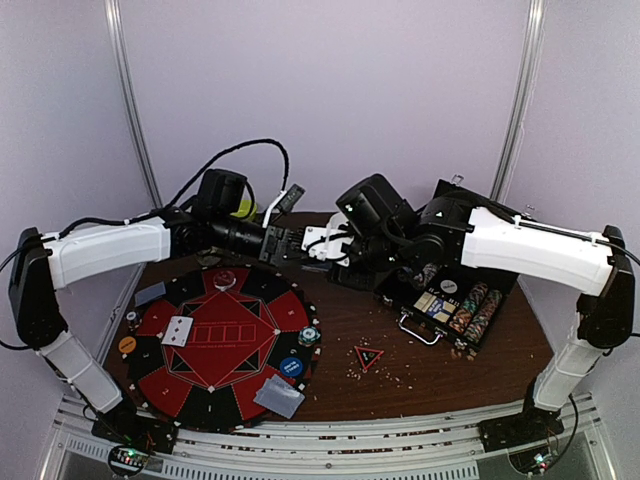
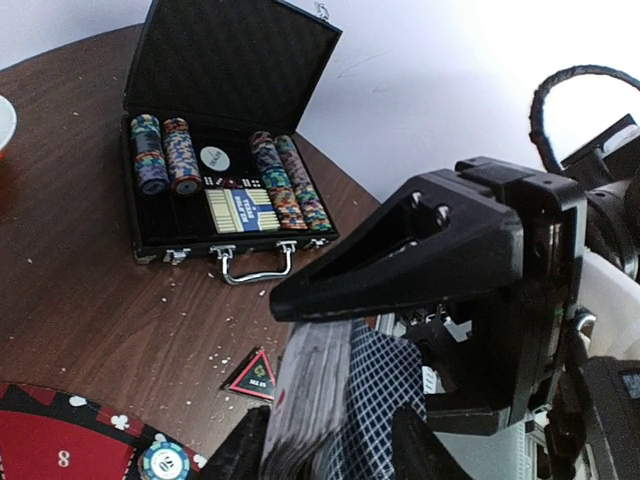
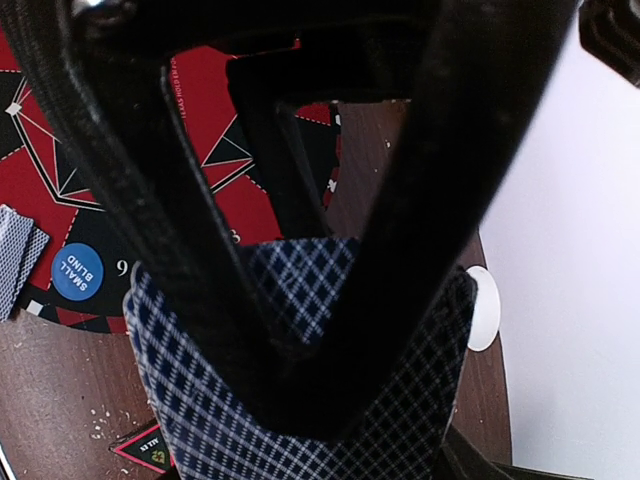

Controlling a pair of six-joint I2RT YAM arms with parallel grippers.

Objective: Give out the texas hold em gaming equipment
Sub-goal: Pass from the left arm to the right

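Top external: triangle marker (image 1: 369, 357) on crumb-strewn brown table (image 1: 440, 375), lilac walls (image 1: 330, 80)

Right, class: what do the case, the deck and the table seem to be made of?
The case: black textured shell, plastic or leatherette, unclear which; the handle looks like shiny metal. The deck: likely coated card, with thin stacked edges and a printed lattice back. The table: wood or wood-look laminate, with brown grain and a slight sheen.
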